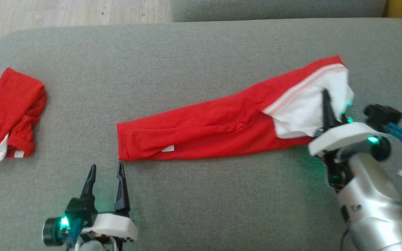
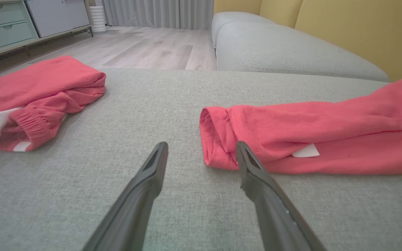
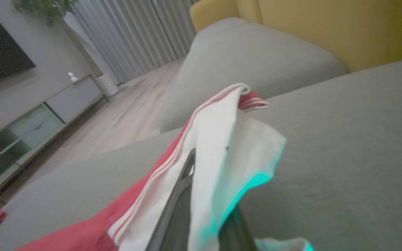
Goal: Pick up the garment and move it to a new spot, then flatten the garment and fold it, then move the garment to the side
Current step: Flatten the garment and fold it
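Note:
The garment is red with a white, red-striped end; it lies stretched out in a long strip across the grey sofa cushion. My right gripper is shut on the garment's white end, which folds up around the fingers. Fabric hides one finger in the right wrist view. My left gripper stands open just short of the garment's near red end, with nothing between its fingers. A small white label shows near that end.
A second red garment lies bundled at the cushion's far left. Another grey cushion and a yellow backrest stand beyond. Wooden floor and a low cabinet lie past the edge.

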Motion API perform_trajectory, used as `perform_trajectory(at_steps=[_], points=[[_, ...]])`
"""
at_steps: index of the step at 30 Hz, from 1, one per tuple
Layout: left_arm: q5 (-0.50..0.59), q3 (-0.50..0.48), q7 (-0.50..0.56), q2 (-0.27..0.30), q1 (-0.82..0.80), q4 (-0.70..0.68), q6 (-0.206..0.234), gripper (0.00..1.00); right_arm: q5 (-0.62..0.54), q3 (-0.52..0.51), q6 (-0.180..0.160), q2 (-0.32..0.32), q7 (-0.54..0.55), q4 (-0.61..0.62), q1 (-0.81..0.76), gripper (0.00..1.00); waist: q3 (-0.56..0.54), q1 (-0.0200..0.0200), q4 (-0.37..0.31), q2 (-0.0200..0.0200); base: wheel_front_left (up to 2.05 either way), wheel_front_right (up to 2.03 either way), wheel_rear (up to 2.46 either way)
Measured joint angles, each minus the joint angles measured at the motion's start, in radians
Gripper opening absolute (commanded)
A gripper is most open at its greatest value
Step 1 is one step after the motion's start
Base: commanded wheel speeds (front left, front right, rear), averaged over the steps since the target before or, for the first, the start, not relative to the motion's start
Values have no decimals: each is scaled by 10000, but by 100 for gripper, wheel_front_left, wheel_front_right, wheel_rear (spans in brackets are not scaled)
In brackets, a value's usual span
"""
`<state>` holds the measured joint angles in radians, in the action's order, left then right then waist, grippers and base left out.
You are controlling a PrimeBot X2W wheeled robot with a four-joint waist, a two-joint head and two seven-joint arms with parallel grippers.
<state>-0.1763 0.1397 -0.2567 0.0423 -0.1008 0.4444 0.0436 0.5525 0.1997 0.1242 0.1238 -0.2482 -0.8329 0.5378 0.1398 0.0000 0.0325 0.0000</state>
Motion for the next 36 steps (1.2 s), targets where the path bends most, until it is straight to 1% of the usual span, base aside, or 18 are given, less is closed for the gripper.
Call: perform_trajectory(at_steps=[4,9,12,16,18,19,22,23,24,25,27,29,31,33,36], points=[[-104,293,0,6,54,73,-13,100,180,1197,0,-332,-19,955,-12,0,-94,0,179,0,0,0,0],[-180,796,0,6,53,198,-94,100,915,2788,0,-500,148,1484,-154,0,-149,0,763,0,0,0,0],[-215,1110,0,10,53,265,-90,100,1306,3444,0,-510,336,1486,-186,0,-157,0,1287,0,0,0,0],[-276,1582,0,17,49,278,-128,100,1576,4004,0,-516,387,1235,-124,0,-126,-1,2114,0,0,0,0],[-286,1789,0,15,49,276,-167,100,1889,4196,0,-523,385,963,-85,0,-94,0,2548,0,0,0,0],[-286,1789,0,15,49,276,-167,100,1889,4196,0,-523,385,963,-85,0,-94,0,2548,0,0,0,0],[-466,1871,0,15,50,257,-82,100,2272,4489,0,-522,343,562,92,0,-45,0,3128,0,0,0,0],[-518,1881,0,21,50,244,-81,100,2301,4592,0,-522,270,418,202,16,-24,0,3289,0,0,0,0],[-531,1893,0,27,50,228,-65,100,2418,4719,0,-516,261,374,313,85,1,0,3425,0,0,0,0],[-531,1902,0,27,50,211,-13,100,2677,4842,0,-516,178,426,396,100,27,0,3532,0,0,0,0],[-564,1893,0,27,49,203,17,100,3150,5110,0,-523,111,614,561,100,113,-1,3628,0,0,0,0],[-633,1862,0,27,43,196,92,100,3565,5352,0,-527,58,871,703,100,163,2,3560,0,0,0,0],[-631,1843,0,25,11,92,107,100,3626,5407,0,-527,2,940,780,100,166,-1,3392,0,0,0,0],[-629,1787,0,23,-18,19,186,100,3335,4918,0,-531,-10,1087,783,100,166,0,3165,0,0,0,0],[-610,1515,0,23,-56,-81,268,100,2117,3614,0,-537,-17,1241,756,100,159,0,2733,0,0,0,0]])
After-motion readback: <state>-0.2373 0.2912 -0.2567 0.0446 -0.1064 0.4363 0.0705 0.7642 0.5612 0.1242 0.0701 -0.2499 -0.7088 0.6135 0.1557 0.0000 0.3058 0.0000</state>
